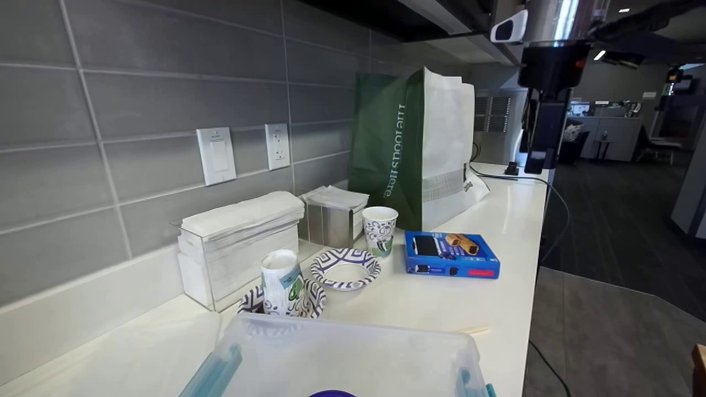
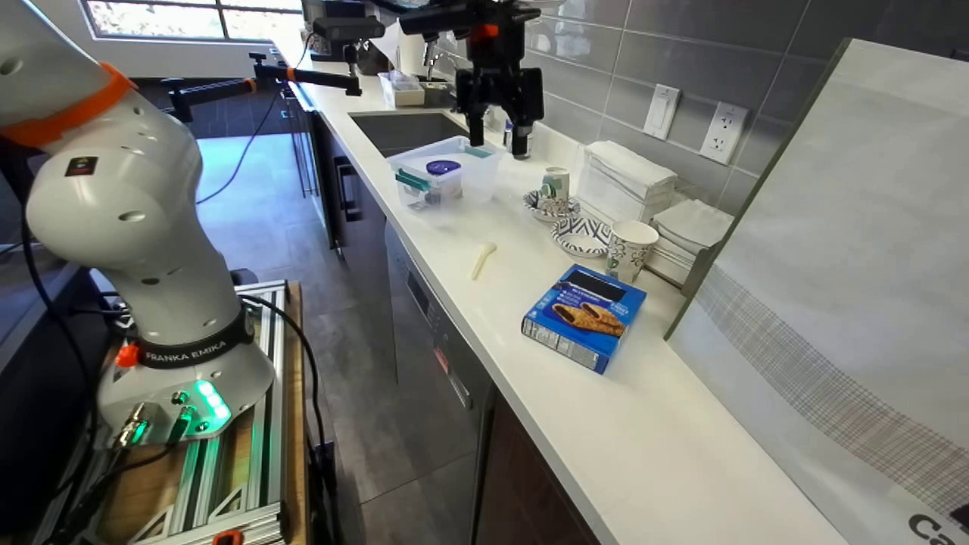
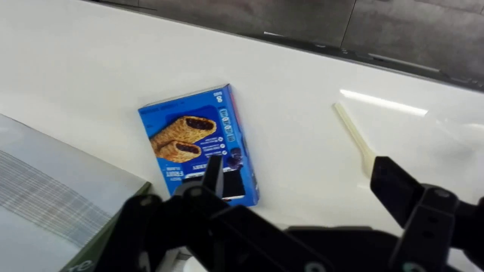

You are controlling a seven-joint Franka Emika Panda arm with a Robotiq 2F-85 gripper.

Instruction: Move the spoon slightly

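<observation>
In the wrist view, a white-and-green paper bag fills the frame's lower left. Left of centre lies a flat blue cardboard snack box. Along the bottom, the black fingers, spread wide and holding nothing, are raised above the white table. Right of centre lies the slender cream-coloured spoon, its bowl end seen against the right-hand finger. The step seems to be the approach: best centre over the handle, turn the fingers across it, descend gently, pinch lightly and shift it only a little.

White counter, spoon, blue box, bag
</observation>
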